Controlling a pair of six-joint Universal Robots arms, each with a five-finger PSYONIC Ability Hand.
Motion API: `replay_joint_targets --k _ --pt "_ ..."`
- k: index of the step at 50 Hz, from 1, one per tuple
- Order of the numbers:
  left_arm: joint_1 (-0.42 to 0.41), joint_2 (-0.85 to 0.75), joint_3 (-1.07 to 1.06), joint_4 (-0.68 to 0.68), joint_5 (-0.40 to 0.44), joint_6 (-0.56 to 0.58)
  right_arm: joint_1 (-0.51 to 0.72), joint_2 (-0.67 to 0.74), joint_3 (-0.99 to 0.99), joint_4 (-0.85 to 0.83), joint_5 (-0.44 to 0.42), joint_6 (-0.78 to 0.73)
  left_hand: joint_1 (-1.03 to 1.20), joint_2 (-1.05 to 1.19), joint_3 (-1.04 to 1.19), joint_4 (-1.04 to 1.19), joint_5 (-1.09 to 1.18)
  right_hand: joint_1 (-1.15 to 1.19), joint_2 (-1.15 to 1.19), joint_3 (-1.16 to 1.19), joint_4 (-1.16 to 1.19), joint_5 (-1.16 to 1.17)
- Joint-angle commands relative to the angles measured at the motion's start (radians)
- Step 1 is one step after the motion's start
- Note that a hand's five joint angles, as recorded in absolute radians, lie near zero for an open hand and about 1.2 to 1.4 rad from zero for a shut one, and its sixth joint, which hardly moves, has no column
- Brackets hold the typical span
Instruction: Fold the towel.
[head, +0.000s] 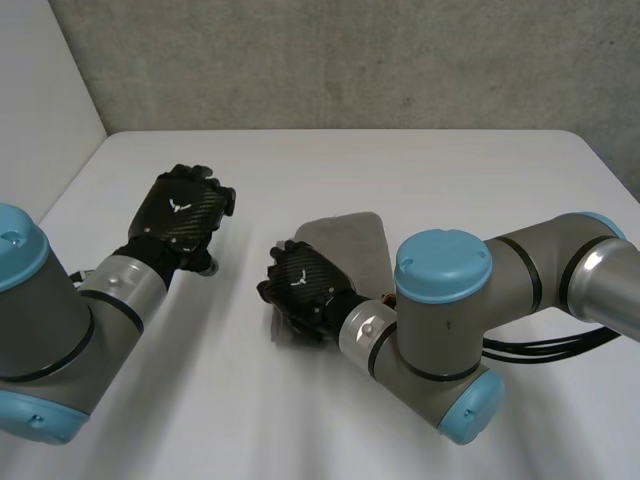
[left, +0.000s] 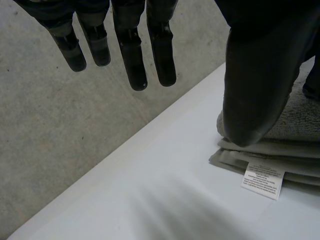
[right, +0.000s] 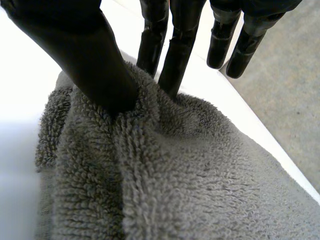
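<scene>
- Towel (head: 352, 240), grey and folded, lies in the middle of the worktop (head: 460, 170).
- Right robot hand (head: 305, 285) pinches a ridge of it between thumb and fingers.
- Left robot hand (head: 182, 215) hovers apart, fingers straight and spread.

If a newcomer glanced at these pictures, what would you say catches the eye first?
The right hand pinches a ridge of the folded grey towel at the middle of the white table. The left hand hovers open beside it, and a printed white label sticks out from the towel's stacked layers.
</scene>
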Motion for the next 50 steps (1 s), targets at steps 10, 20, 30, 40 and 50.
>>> replay_joint_targets --k 10,20,30,40,50 --pt "-0.058 -0.046 0.125 -0.005 0.006 -0.157 -0.234 -0.288 0.142 0.088 -0.019 0.447 -0.178 -0.173 -0.042 -0.056 -0.149 -0.83 -0.825 -0.05 -0.078 -0.846" --pt "-0.196 -0.202 0.275 -0.028 0.006 -0.212 -0.403 -0.303 0.205 0.089 -0.048 0.539 -0.178 -0.173 -0.042 -0.056 -0.149 -0.83 -0.825 -0.05 -0.078 -0.846" --pt "-0.267 -0.362 0.369 -0.088 0.002 -0.212 -0.403 -0.114 0.128 0.085 -0.046 0.537 -0.178 -0.173 -0.042 -0.056 -0.149 -0.83 -0.825 -0.05 -0.078 -0.846" --pt "-0.259 -0.4 0.36 -0.093 0.0 -0.206 -0.369 0.048 0.002 0.093 -0.032 0.546 -0.173 -0.167 -0.042 -0.056 -0.143 -0.83 -0.825 -0.05 -0.078 -0.846" --pt "-0.183 -0.393 0.303 -0.104 -0.002 -0.192 -0.3 0.068 -0.048 0.09 -0.026 0.576 -0.164 -0.158 -0.042 -0.056 -0.134 -0.83 -0.825 -0.05 -0.078 -0.846"
